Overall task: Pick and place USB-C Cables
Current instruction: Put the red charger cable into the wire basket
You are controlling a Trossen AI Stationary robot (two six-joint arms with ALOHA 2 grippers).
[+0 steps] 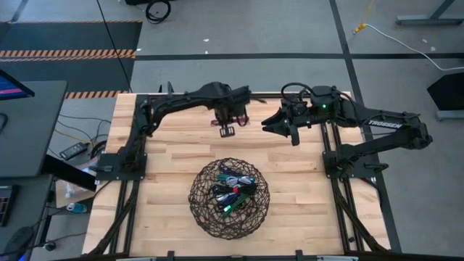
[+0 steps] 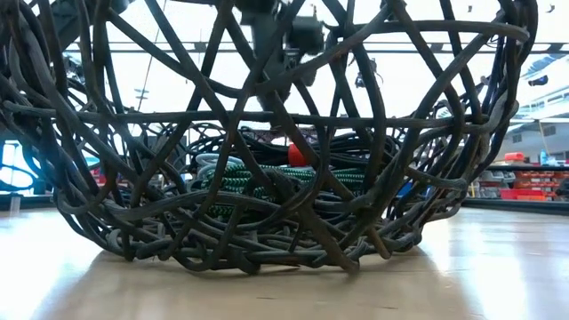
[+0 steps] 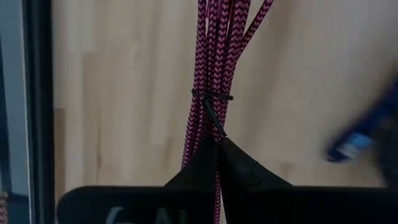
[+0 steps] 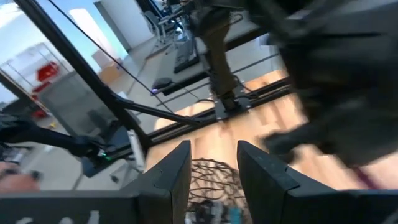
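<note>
A maroon braided USB-C cable bundle [image 3: 211,68], bound by a black tie, sits in my shut left gripper [image 3: 217,152] over the far middle of the table [image 1: 233,120]. My right gripper [image 4: 214,165] is open, just right of the left one [image 1: 279,125], and touches nothing. Several other cable bundles, green, grey, black and teal, lie heaped in the round dark wire-mesh basket [image 1: 229,198] at the near middle. They also show through its mesh in the low view [image 2: 267,178]. My left gripper pinches the maroon bundle between its two fingers near its middle [image 3: 214,134], just short of the black tie [image 3: 211,96]. The strands run along the fingers and on past their tips, straight and together. The wooden tabletop shows behind them.
The basket [image 2: 284,133] fills the low view. Black frame rails [image 1: 138,138] run along the table's left and right sides. Bare wood [image 1: 181,145] lies between the grippers and the basket. A blurred blue thing [image 3: 354,140] shows beside the cable in the left wrist view.
</note>
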